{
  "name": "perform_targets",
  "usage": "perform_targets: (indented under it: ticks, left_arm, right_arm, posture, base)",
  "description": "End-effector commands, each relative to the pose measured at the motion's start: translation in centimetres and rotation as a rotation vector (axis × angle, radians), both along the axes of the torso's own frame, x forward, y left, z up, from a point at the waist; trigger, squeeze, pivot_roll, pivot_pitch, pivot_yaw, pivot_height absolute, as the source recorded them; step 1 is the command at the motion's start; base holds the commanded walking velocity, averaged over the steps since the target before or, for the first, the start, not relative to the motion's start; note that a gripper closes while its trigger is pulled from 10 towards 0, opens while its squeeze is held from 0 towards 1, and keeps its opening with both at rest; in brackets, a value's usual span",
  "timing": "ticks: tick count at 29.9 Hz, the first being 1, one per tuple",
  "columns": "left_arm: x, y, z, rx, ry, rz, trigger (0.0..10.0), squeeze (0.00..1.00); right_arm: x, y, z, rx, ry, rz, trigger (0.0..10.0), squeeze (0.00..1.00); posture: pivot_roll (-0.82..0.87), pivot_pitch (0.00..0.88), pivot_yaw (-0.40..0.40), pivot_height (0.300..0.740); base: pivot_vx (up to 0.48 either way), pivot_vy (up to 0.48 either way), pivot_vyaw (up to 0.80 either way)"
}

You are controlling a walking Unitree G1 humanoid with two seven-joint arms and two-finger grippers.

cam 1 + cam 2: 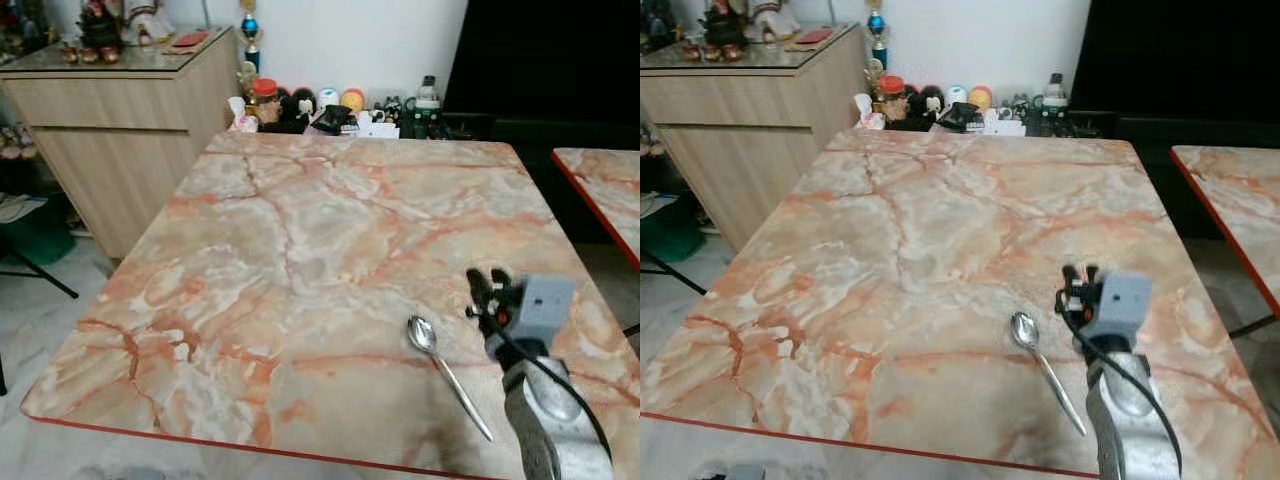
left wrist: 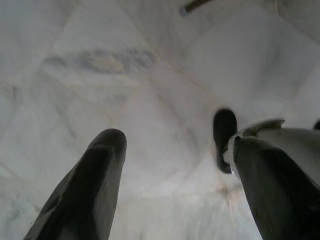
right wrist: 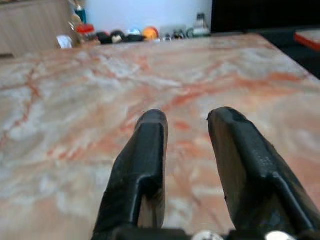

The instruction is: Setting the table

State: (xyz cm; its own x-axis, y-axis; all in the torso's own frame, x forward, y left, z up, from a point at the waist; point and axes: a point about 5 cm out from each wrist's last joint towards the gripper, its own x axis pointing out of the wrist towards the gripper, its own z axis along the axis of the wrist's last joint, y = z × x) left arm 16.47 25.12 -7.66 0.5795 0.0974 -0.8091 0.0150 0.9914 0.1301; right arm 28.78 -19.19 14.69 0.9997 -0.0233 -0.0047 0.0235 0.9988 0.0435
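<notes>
Right gripper (image 1: pixel 486 281) comes first, at the end of the one silver arm rising from the five o'clock corner of the head view, a grey camera block on its wrist; its two black fingers (image 3: pixel 145 150) stand apart with bare marble showing between them, holding nothing, and they hover over the near right part of the table. Largest of all is that table (image 1: pixel 300 230), a single square top of pink and orange veined marble with a red edge along its near side. At three o'clock the corner of a second table (image 1: pixel 600 190) of the same marble sits apart from it across a dark gap. At ten o'clock stands one pale wooden sideboard (image 1: pixel 120 120) with a glass top carrying a few small ornaments and a flat red item; what the ornaments are cannot be made out. Along the far edge, at twelve o'clock, a row of small clutter (image 1: pixel 330 110) lines the white wall: a red-lidded jar, round coloured balls, dark bottles, too small to count surely. One spoon (image 1: pixel 445 370) lies flat on the marble, bowl toward eleven o'clock and handle toward five, just beside the right gripper at its eight o'clock and not touching it. Left gripper (image 2: pixel 170 165) hangs over pale floor tiles, its two fingers spread wide with nothing between them.
</notes>
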Motion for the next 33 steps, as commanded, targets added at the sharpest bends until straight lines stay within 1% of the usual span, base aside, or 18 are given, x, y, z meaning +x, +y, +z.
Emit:
perform_targets:
  ticks: [1,3,4,5,6,7,10,11,13,14,15,16,17,19,20,23,28,33]
  left_arm:
    - [-0.6,0.2,-0.2,0.017,0.033,-0.022,10.0,0.00]
    - [-0.7,0.2,-0.3,0.017,0.038,-0.029,10.0,0.00]
    - [-0.7,0.2,-0.3,0.017,0.038,-0.029,10.0,0.00]
    - [-0.7,0.0,-0.3,0.020,0.044,-0.047,10.0,0.00]
    - [-0.7,0.0,-0.3,0.020,0.044,-0.047,10.0,0.00]
    - [-0.6,-0.1,-0.3,0.021,0.044,-0.055,10.0,0.00]
    - [-0.6,-0.1,-0.3,0.023,0.040,-0.059,10.0,0.00]
    - [-0.7,0.0,-0.3,0.023,0.041,-0.061,10.0,0.00]
    - [-0.7,0.0,-0.3,0.023,0.042,-0.061,10.0,0.00]
    - [-0.7,-0.1,-0.3,0.023,0.043,-0.062,10.0,0.00]
    - [-0.7,-0.1,-0.3,0.023,0.043,-0.062,10.0,0.00]
    - [-0.7,0.0,-0.3,0.024,0.043,-0.064,10.0,0.00]
    - [-0.7,0.0,-0.3,0.025,0.045,-0.067,10.0,0.00]
    - [-0.7,0.0,-0.3,0.026,0.047,-0.071,10.0,0.00]
    - [-0.7,0.0,-0.3,0.027,0.048,-0.072,10.0,0.00]
    - [-0.8,0.0,-0.3,0.028,0.049,-0.076,10.0,0.00]
    - [-0.9,0.1,-0.3,0.028,0.050,-0.077,10.0,0.00]
    - [-1.0,0.1,-0.4,0.026,0.052,-0.074,10.0,0.00]
  right_arm:
    - [-0.8,1.5,0.0,0.041,0.051,0.042,10.0,1.00]
    - [-1.3,2.4,-0.4,0.051,0.084,0.091,10.0,1.00]
    - [-1.3,2.4,-0.4,0.051,0.084,0.091,10.0,1.00]
    - [-1.5,2.8,-1.1,0.025,0.129,0.119,10.0,1.00]
    - [-1.5,2.8,-1.1,0.025,0.129,0.119,10.0,1.00]
    - [-1.6,2.7,-1.8,0.021,0.187,0.110,10.0,1.00]
    - [-1.8,2.8,-3.1,0.009,0.286,0.145,10.0,1.00]
    - [-2.0,2.7,-3.7,-0.022,0.331,0.146,10.0,1.00]
    - [-2.0,2.6,-4.0,-0.020,0.353,0.138,10.0,1.00]
    - [-2.1,2.6,-4.3,-0.025,0.382,0.155,10.0,0.89]
    - [-2.1,2.6,-4.4,-0.030,0.391,0.168,10.0,0.89]
    - [-2.2,2.8,-4.5,-0.042,0.405,0.200,10.0,0.65]
    - [-2.2,3.0,-4.6,-0.043,0.406,0.239,10.0,0.00]
    - [-2.2,3.1,-4.6,-0.033,0.401,0.252,10.0,0.00]
    - [-2.0,3.0,-4.7,-0.009,0.407,0.237,10.0,0.00]
    - [-1.7,2.7,-4.9,-0.039,0.418,0.244,10.0,0.00]
    - [-1.5,2.0,-4.6,-0.033,0.423,0.247,10.0,0.00]
    - [-1.6,1.0,-4.9,-0.058,0.426,0.275,10.0,0.00]
  posture:
    - [-0.03,0.071,0.022,0.740]
    - [-0.03,0.072,0.024,0.740]
    - [-0.03,0.072,0.024,0.740]
    - [-0.03,0.070,0.025,0.740]
    - [-0.03,0.070,0.025,0.740]
    - [-0.03,0.067,0.024,0.740]
    - [-0.03,0.063,0.021,0.740]
    - [-0.03,0.061,0.020,0.740]
    - [-0.03,0.059,0.019,0.740]
    - [-0.03,0.058,0.019,0.740]
    - [-0.03,0.058,0.019,0.740]
    - [-0.02,0.055,0.019,0.740]
    - [-0.02,0.053,0.018,0.740]
    - [-0.02,0.053,0.018,0.740]
    - [-0.02,0.053,0.018,0.740]
    - [-0.02,0.057,0.025,0.740]
    - [-0.02,0.069,0.028,0.740]
    - [-0.02,0.080,0.028,0.740]
  base:
    - [0.000,0.000,0.00]
    - [0.000,0.000,0.00]
    - [0.000,0.000,0.00]
    - [0.000,0.000,0.00]
    - [0.000,0.000,0.00]
    - [0.000,0.000,0.00]
    - [0.000,0.000,0.00]
    - [0.000,0.000,0.00]
    - [0.000,0.000,0.00]
    - [0.000,0.000,0.00]
    - [0.000,0.000,0.00]
    - [0.000,0.000,0.00]
    - [0.000,0.000,0.00]
    - [0.000,0.000,0.00]
    - [0.000,0.000,0.00]
    - [0.000,0.000,0.00]
    - [0.000,0.000,0.00]
    - [0.000,0.000,0.00]
